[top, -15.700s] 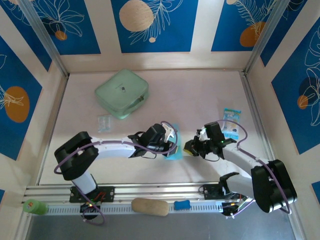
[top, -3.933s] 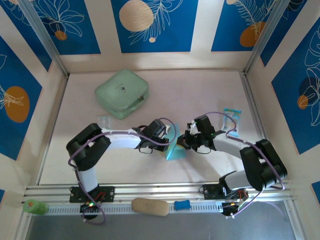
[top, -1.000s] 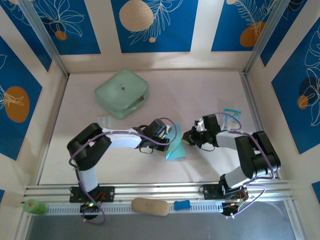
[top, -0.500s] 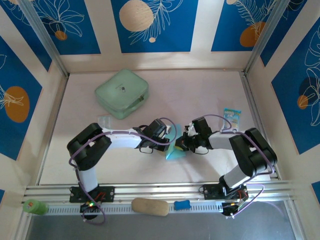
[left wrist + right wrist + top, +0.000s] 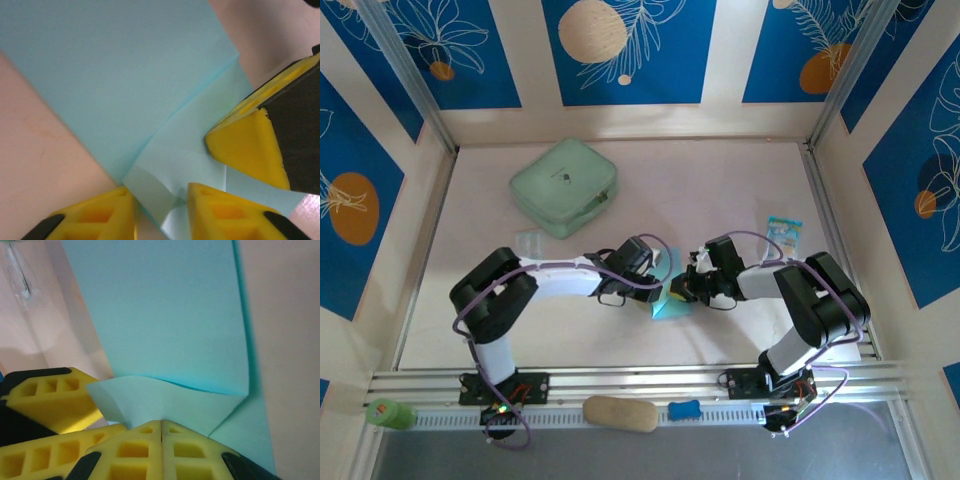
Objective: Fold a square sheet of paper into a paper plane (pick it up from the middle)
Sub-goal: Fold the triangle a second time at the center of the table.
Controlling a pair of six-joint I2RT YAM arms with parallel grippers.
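Pinching a raised flap, the right gripper [image 5: 161,426] has its yellow fingers pressed together on the square sheet of paper [image 5: 165,315], which lies mid-table between both arms. The left gripper [image 5: 161,194] hangs slightly parted over a creased corner. Overhead, the wrists hide the folds, and the packet's [image 5: 783,232] print is too small to read.

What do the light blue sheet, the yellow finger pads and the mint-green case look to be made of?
Sheet of paper: thin matte paper; it holds sharp creases and a curled flap. Finger pads: likely matte moulded plastic or rubber, with open cells. Mint-green case: probably soft fabric or plastic, rounded; too small to tell.
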